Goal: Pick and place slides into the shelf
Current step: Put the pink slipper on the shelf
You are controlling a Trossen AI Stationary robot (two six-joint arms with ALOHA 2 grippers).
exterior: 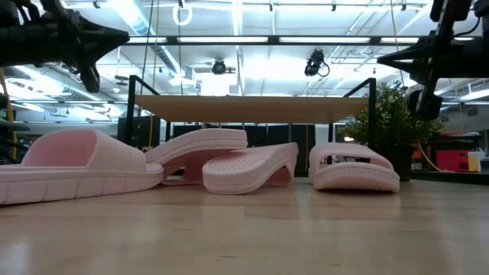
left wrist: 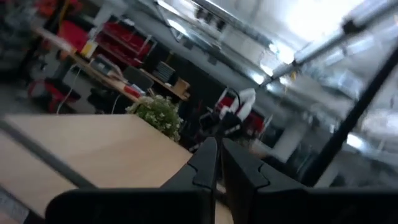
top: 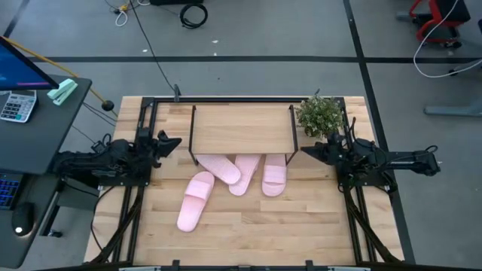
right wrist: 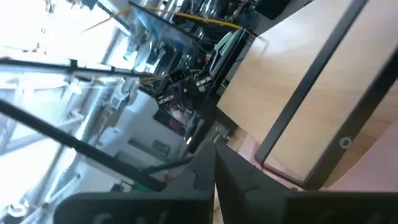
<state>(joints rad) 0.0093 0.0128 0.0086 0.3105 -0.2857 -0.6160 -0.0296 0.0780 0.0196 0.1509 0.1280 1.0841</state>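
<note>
Four pale pink slides lie on the table in front of the shelf (top: 242,126), a light wood board on thin black legs. One slide (top: 196,200) rests flat on open table, angled toward the near left. The other three (top: 219,168) (top: 245,174) (top: 275,174) lie with their far ends under the shelf's front edge. In the low view the second slide (exterior: 202,143) leans on the third (exterior: 248,169), and the fourth (exterior: 355,168) lies apart. My left gripper (top: 178,143) hovers shut, raised, left of the shelf. My right gripper (top: 304,150) hovers shut at the shelf's right.
A small potted plant (top: 321,114) stands at the table's far right, just beyond my right gripper. Black frame rails (top: 134,197) run along both table sides. Bare wood lies toward the near edge (top: 263,233). A desk with a calculator (top: 16,105) stands left of the table.
</note>
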